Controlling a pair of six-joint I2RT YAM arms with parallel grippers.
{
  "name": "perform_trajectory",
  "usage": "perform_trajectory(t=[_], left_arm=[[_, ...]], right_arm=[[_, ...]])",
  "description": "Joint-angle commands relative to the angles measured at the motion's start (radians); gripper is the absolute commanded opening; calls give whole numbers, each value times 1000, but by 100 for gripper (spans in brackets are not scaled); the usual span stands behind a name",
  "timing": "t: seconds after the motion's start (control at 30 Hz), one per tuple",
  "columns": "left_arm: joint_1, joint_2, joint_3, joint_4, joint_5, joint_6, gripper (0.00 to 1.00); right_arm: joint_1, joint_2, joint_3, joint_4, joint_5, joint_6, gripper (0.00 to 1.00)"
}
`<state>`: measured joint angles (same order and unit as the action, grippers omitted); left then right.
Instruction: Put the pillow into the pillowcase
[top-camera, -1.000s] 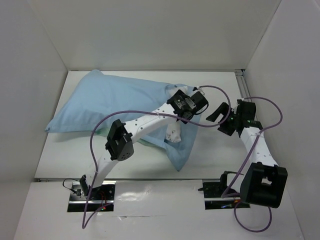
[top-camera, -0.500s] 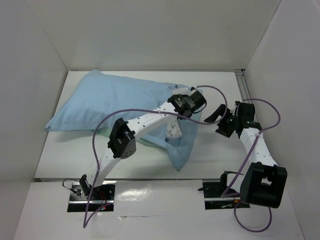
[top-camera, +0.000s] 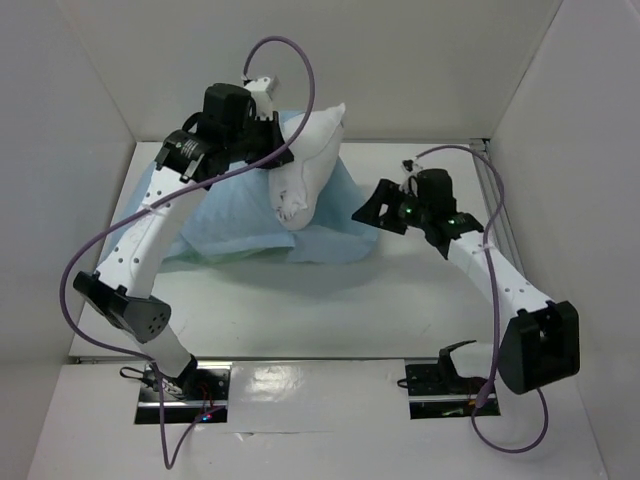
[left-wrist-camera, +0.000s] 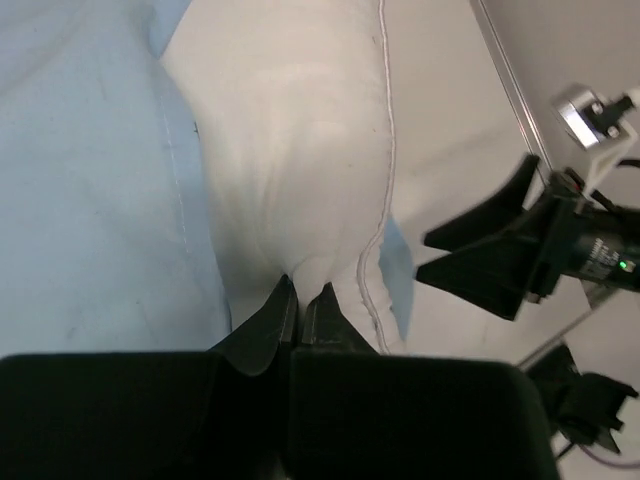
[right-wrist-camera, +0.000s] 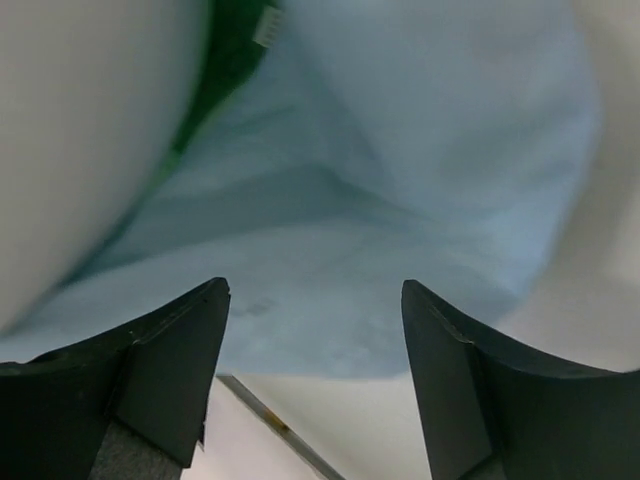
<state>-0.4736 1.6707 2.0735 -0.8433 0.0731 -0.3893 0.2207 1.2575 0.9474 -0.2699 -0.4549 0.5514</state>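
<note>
The white pillow (top-camera: 303, 165) hangs lifted at the back of the table, one end pinched in my left gripper (top-camera: 283, 158), which is shut on it. In the left wrist view the fingertips (left-wrist-camera: 283, 300) meet on a fold of the pillow (left-wrist-camera: 300, 130), beside the light blue pillowcase (left-wrist-camera: 80, 150). The pillowcase (top-camera: 225, 225) lies crumpled on the table below, the pillow's bottom hanging bare in front of it. My right gripper (top-camera: 368, 205) stands open just right of the pillowcase's edge. Its wrist view shows the gripper (right-wrist-camera: 315, 290) with the blue pillowcase (right-wrist-camera: 400, 200) beyond it, nothing between the fingers.
White walls close in the table on the left, back and right. A metal rail (top-camera: 487, 175) runs along the right edge. A purple cable (top-camera: 285, 50) loops above the left wrist. A strip of green lining (right-wrist-camera: 205, 90) shows beside the pillow (right-wrist-camera: 80, 130).
My left gripper shut on the pillow, then swung up and back to the left, lifting the pillow's end clear of the pillowcase. The right gripper moved left toward the pillowcase, its jaws narrowing slightly.
</note>
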Motion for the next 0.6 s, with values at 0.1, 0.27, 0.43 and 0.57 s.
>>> perform_trajectory(t=[0.1, 0.27, 0.43, 0.57], left_arm=[[9, -23, -142, 164, 263, -88, 0], [18, -32, -174, 191, 284, -109, 0], [38, -75, -228, 260, 320, -151, 0], [47, -89, -240, 280, 369, -186, 0]], right_arm=[[164, 189, 123, 211, 137, 120, 70], [262, 383, 186, 259, 211, 166, 61], [316, 496, 220, 238, 375, 226, 75], [335, 566, 208, 305, 407, 268, 82]])
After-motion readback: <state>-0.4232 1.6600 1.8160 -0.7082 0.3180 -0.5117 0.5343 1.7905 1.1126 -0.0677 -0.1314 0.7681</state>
